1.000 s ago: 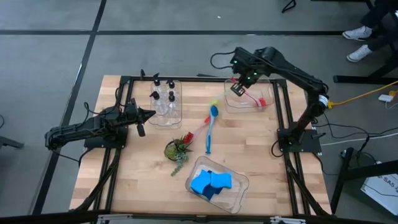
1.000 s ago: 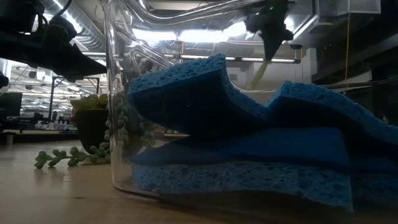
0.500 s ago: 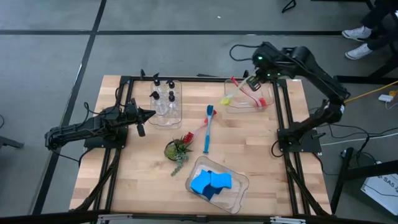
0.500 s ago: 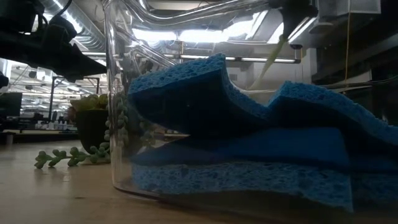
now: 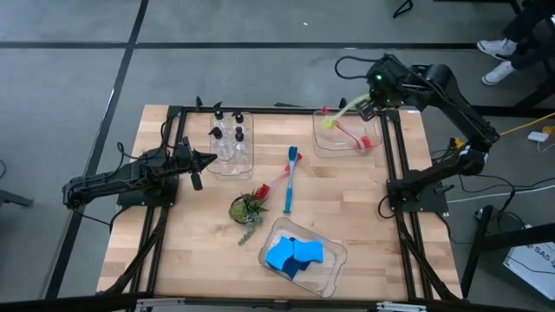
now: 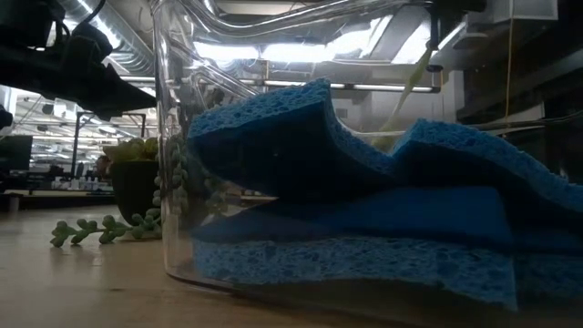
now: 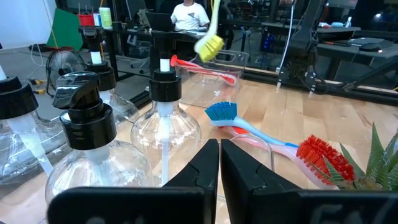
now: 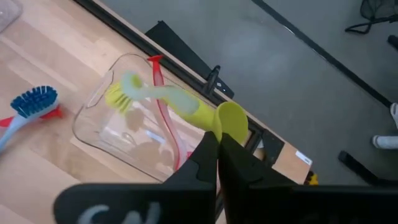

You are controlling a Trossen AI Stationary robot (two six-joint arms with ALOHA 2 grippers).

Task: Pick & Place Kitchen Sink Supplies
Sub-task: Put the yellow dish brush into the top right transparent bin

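Only the right wrist view shows the right claw clamped on the yellow-green brush handle.

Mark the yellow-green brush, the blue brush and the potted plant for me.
yellow-green brush [image 5: 330, 121]: high view, on its bristle head above the far-right bin.
blue brush [image 5: 290, 180]: high view, midway along its handle on the table.
potted plant [image 5: 249, 206]: high view, on its leaves.
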